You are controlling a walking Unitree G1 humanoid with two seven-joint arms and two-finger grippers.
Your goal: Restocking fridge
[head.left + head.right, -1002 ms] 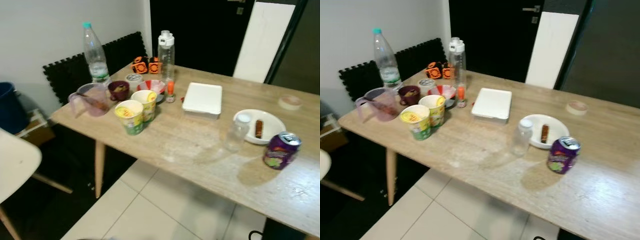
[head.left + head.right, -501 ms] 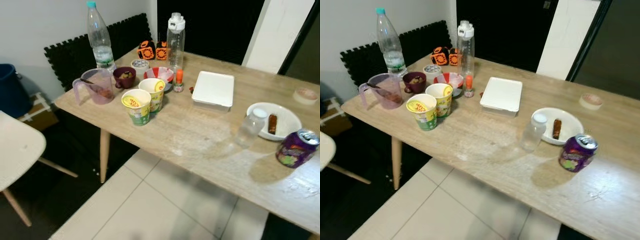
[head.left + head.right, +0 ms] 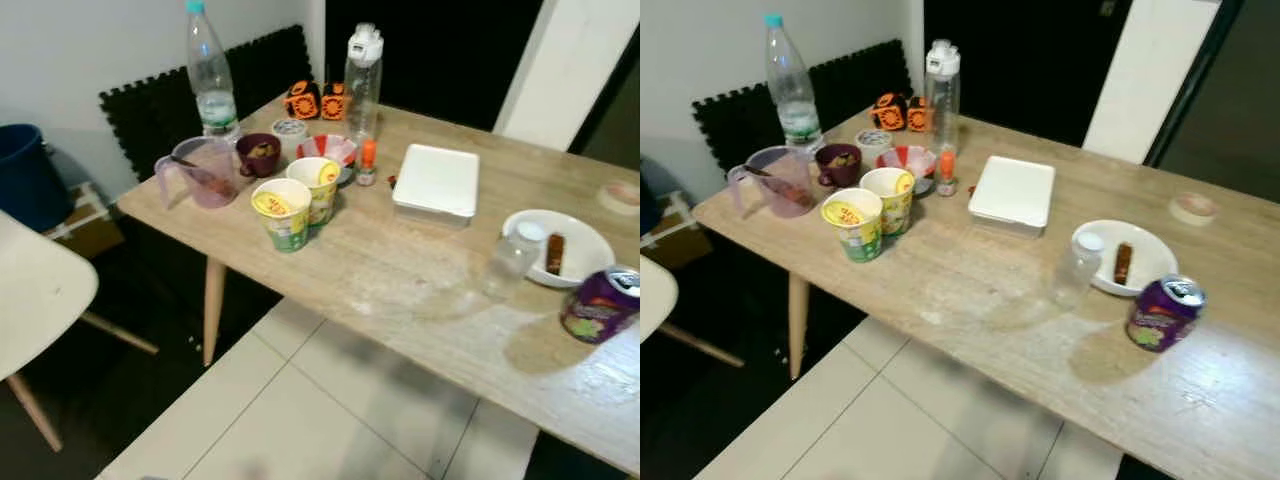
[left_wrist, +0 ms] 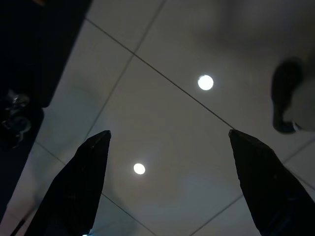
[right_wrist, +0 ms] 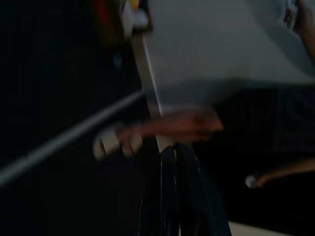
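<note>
A wooden table (image 3: 400,280) carries the food and drink items. A purple drink can (image 3: 600,306) stands near its right end, beside a small clear bottle (image 3: 512,262) with a white cap. Behind them is a white plate (image 3: 580,262) with a sausage. A white lidded box (image 3: 437,183) lies mid-table. Two noodle cups (image 3: 285,213) stand further left, near a purple jug (image 3: 200,172), a water bottle (image 3: 207,70) and a tall clear bottle (image 3: 363,70). My left gripper (image 4: 170,133) hangs open over the tiled floor. My right gripper (image 5: 173,147) is shut, in a dark view.
A white chair (image 3: 35,290) stands at the near left and a blue bin (image 3: 25,170) behind it. A maroon cup (image 3: 258,153), a red bowl (image 3: 327,152), a small orange bottle (image 3: 368,160) and a tape roll (image 3: 620,193) also sit on the table. Pale floor tiles (image 3: 300,410) lie before it.
The whole picture has shifted a little, so the camera has moved. Nothing on the table has changed place.
</note>
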